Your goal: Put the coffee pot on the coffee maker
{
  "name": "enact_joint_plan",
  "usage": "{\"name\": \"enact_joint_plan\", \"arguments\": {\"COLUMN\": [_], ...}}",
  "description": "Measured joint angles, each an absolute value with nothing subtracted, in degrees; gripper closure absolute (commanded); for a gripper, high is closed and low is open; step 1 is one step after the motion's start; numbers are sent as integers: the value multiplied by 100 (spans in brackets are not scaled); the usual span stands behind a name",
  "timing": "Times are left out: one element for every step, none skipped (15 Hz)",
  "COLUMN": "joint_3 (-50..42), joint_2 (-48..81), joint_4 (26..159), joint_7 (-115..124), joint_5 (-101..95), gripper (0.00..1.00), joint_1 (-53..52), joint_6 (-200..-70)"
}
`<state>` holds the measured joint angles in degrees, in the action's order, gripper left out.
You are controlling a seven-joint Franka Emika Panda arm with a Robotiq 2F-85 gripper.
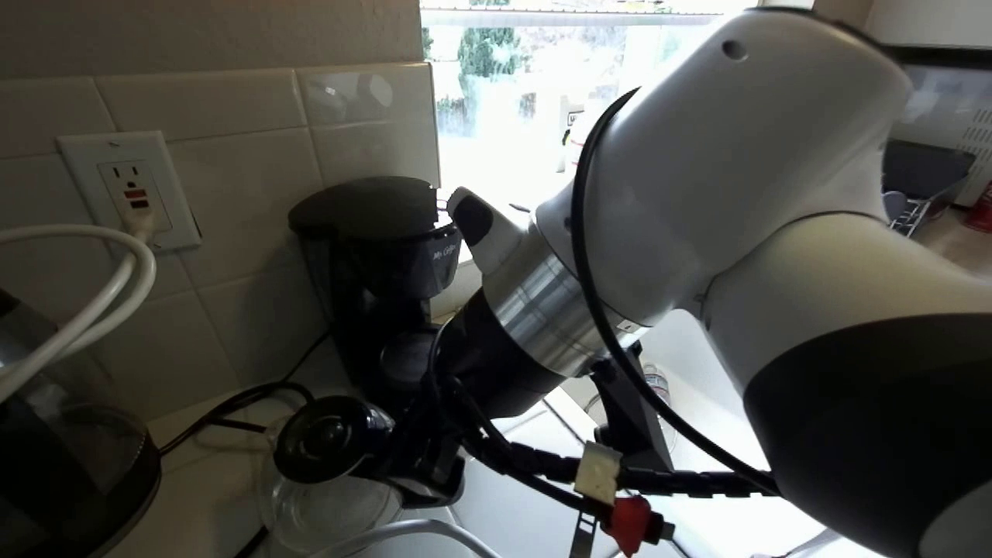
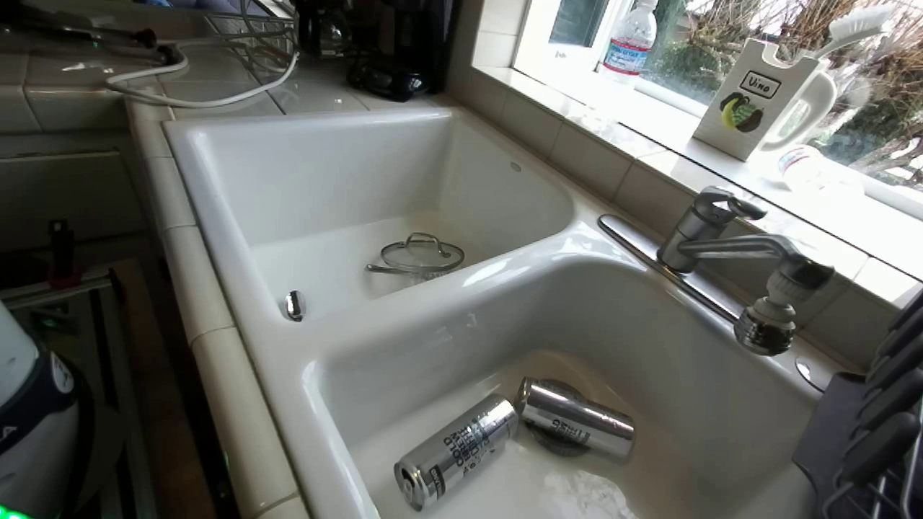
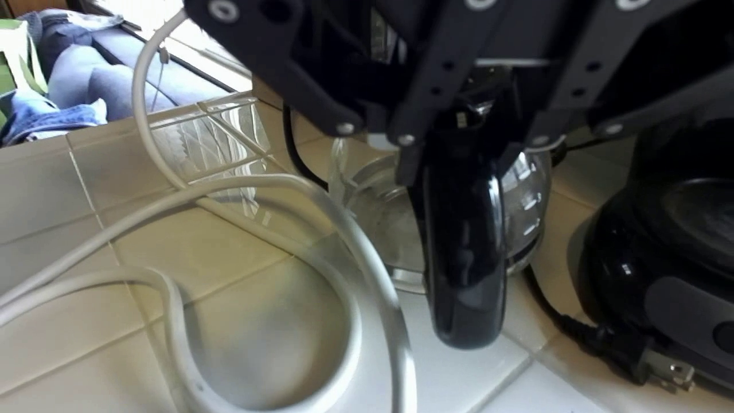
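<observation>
The coffee pot [image 1: 333,442], clear glass with a black lid, stands in front of the coffee maker in an exterior view and looks roughly upright. My gripper [image 1: 434,465] is at its black handle [image 3: 465,269]. In the wrist view my gripper [image 3: 461,166] has one finger [image 3: 408,163] on each side of the handle, closed against it. Whether the pot touches the counter is unclear. The black coffee maker [image 1: 372,232] stands against the tiled wall, its base plate [image 3: 705,212] at the right of the wrist view. Its base [image 2: 389,79] also shows in an exterior view.
A looped white cable [image 3: 367,252] lies by the pot. A black cord with its plug [image 3: 636,355] lies between pot and coffee maker. A dark-based glass kettle [image 1: 70,465] stands at left. A wire rack [image 3: 212,149] is behind the cable. The sink [image 2: 310,115] adjoins the counter.
</observation>
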<state>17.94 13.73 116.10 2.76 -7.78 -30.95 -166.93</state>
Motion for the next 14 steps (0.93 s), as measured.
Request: {"name": "enact_joint_plan", "arguments": {"joint_3": [1793,1814,1867,1944,2024,2119,2226,2344,2458,2550,2619,2663,2682,2684], "joint_2": [1275,1170,1069,970,876,791,711,635,560,480,385,273,146,10], "joint_4": [11715,11836,11962,12093,12227,12362,12492,12607,12704,12782,12852,12911,12963,12993], "joint_7": [254,223,174,108,10,-170,-391,-642,-920,-1199,-1477,-1763,-2056,-2356], "joint_5": [-779,-776,-750,-698,-564,-329,-41,277,612,937,1252,1569,1900,2239], "gripper": [93,93,93,93,93,93,93,93,93,93,93,93,93,93], "joint_1": [-3087,-3058,-3001,-2919,-2840,-2752,-2655,-2552,-2452,-2365,-2291,-2231,-2189,-2159], "joint_6": [-16814,-16930,-17025,-17105,-17173,-17233,-17291,-17310,-17310,-17308,-17298,-17283,-17224,-17098]}}
